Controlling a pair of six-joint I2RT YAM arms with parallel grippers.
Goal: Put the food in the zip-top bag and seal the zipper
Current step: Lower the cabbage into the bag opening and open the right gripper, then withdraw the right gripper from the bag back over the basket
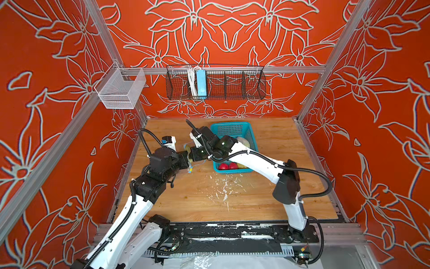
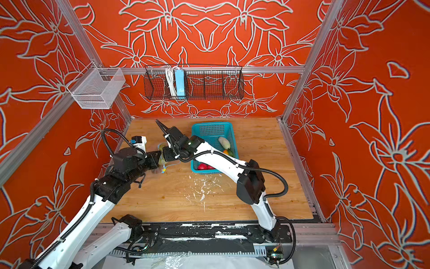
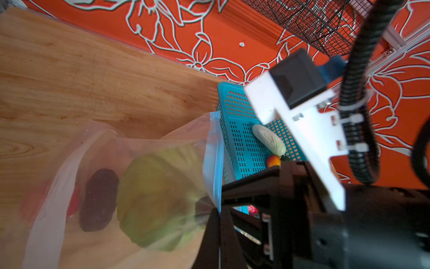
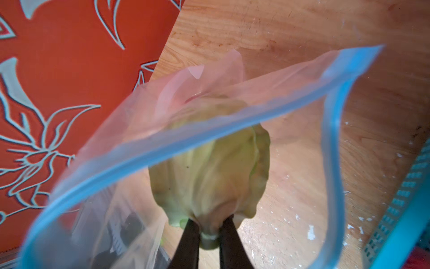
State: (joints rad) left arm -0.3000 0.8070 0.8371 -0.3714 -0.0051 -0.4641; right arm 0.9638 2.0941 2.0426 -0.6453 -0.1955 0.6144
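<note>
The clear zip-top bag (image 3: 144,149) hangs open near the table's left wall. My left gripper (image 3: 218,209) is shut on its blue zipper (image 3: 215,158) edge. My right gripper (image 4: 210,223) is shut on the stem of the green cabbage (image 4: 214,172), which sits inside the bag's mouth, past the zipper strip (image 4: 176,144). A dark avocado (image 3: 99,200) and something red (image 3: 74,205) lie deeper in the bag. In both top views the two grippers meet just left of the teal basket (image 1: 232,130). The basket holds a small napa cabbage, a mango (image 2: 225,151) and strawberries (image 1: 228,166).
The red patterned wall stands close behind the bag. A black wire basket (image 1: 216,83) with a blue power strip (image 1: 201,83) hangs on the back wall, and a white mesh basket (image 1: 121,88) hangs at the left. White flecks (image 1: 223,186) mark the wooden table's middle.
</note>
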